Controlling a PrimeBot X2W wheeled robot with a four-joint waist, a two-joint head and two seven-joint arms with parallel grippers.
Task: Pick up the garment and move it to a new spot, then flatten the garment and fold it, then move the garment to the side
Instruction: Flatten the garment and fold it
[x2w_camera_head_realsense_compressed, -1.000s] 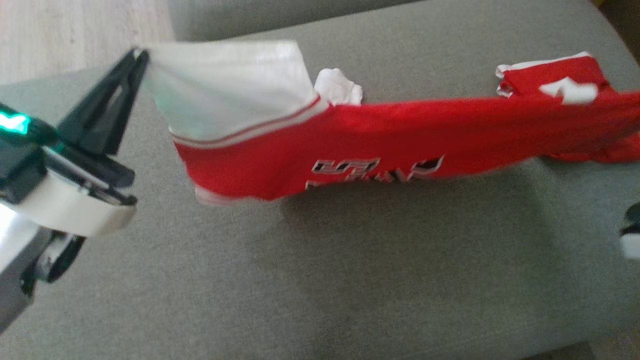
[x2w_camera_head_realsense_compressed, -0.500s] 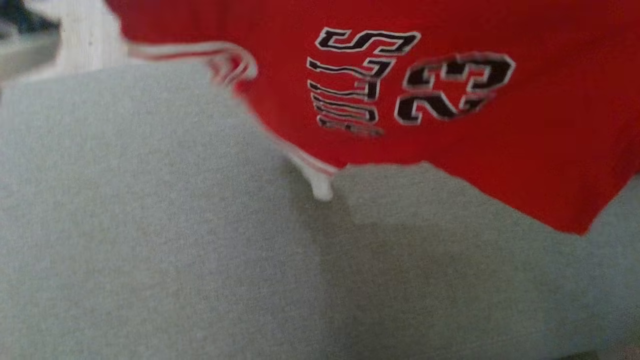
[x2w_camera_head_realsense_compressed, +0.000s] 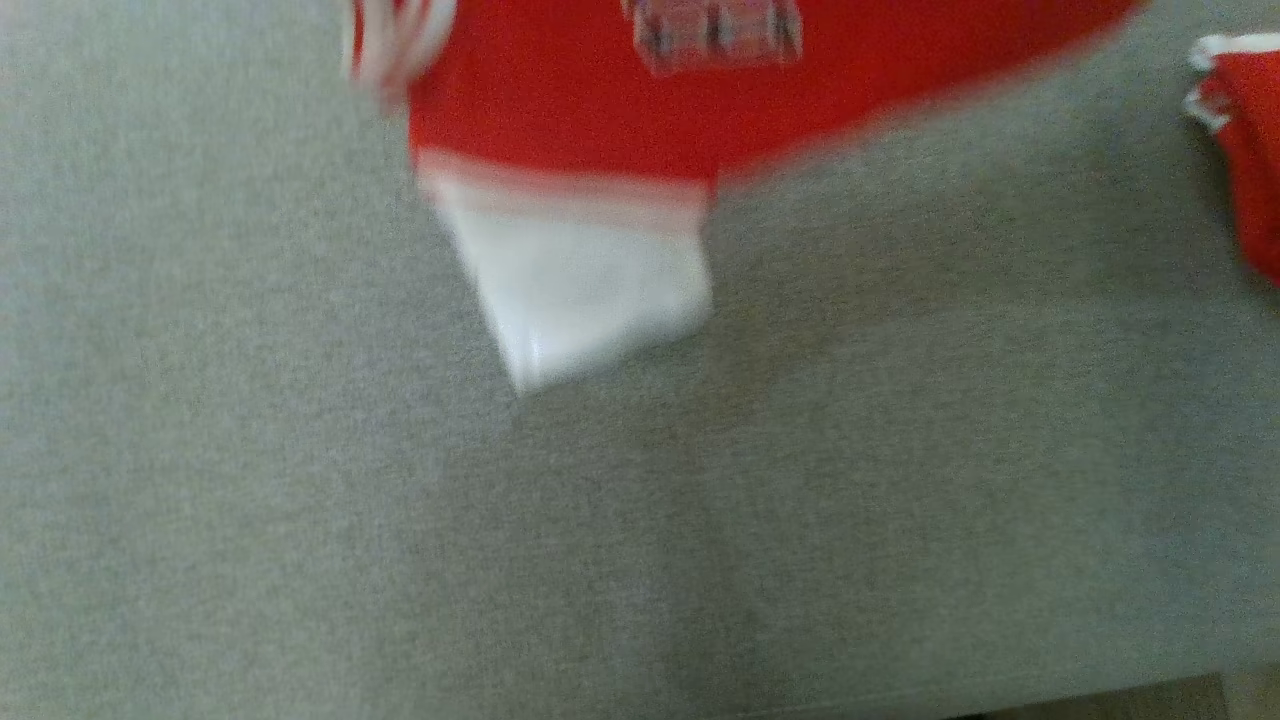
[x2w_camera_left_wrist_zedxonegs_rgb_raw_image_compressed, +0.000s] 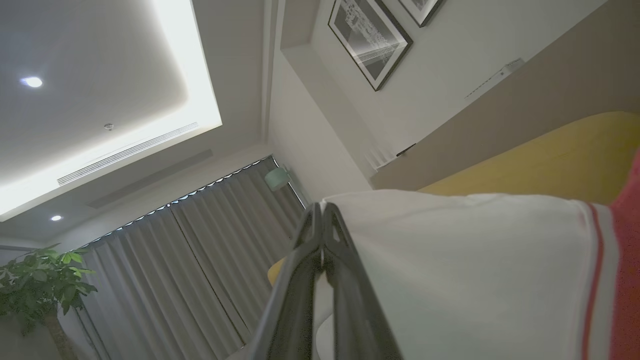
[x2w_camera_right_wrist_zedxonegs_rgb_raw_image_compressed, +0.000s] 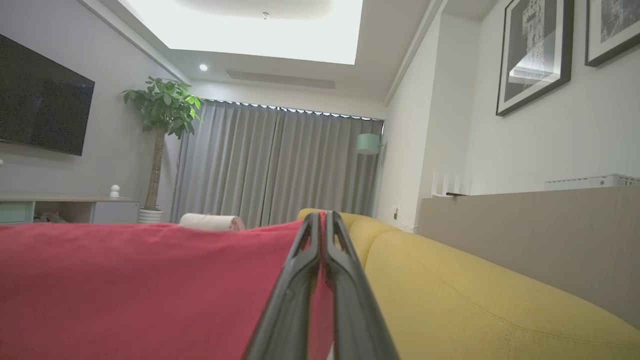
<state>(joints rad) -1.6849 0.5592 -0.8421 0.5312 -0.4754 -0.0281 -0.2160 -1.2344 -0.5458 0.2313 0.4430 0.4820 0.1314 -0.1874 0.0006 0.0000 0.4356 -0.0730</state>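
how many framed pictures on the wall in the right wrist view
2: one framed picture hangs on the right-hand wall, and a second framed picture to its right is cut off by the frame edge. More may lie beyond the edge.

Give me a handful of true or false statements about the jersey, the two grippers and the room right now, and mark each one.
1. The left gripper is shut on a white part of the jersey. True.
2. The right gripper is open and holds nothing. False: its fingers are pressed together on red cloth.
3. The jersey lies over a grey cushion in the head view. True.
4. The sofa in the right wrist view is blue. False: it is yellow.
5. A potted plant stands near the grey curtains. True.
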